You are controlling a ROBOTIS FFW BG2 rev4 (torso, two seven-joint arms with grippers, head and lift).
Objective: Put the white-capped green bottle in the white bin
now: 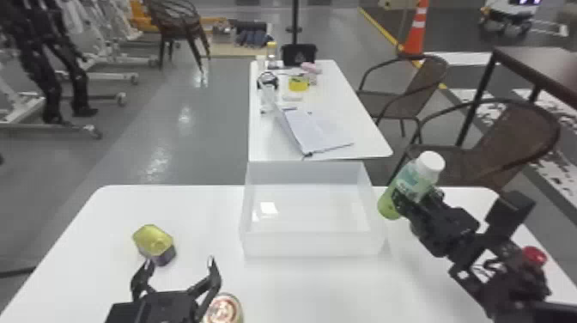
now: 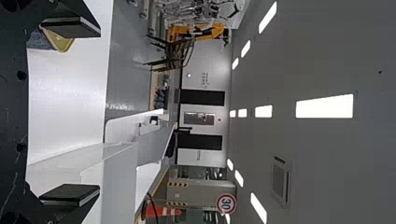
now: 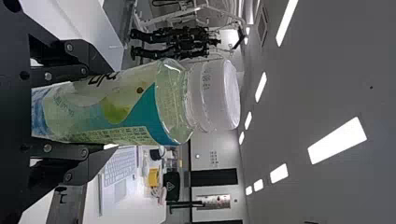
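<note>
The white-capped green bottle (image 1: 411, 182) is gripped around its body by the right gripper (image 1: 415, 200), fingers closed against its sides; it is held tilted, cap up, outside the white bin (image 1: 313, 245), toward three o'clock. At eight o'clock from the bin, the left gripper (image 1: 179, 261) is seen empty, fingers spread wide, with a yellow-topped block (image 1: 153, 240) placed near its eleven o'clock.

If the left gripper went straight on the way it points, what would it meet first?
The way looks free for the left gripper, over bare tabletop between the yellow-topped object and the white bin. Its left jaw might brush that object; height and depth are unclear.
</note>
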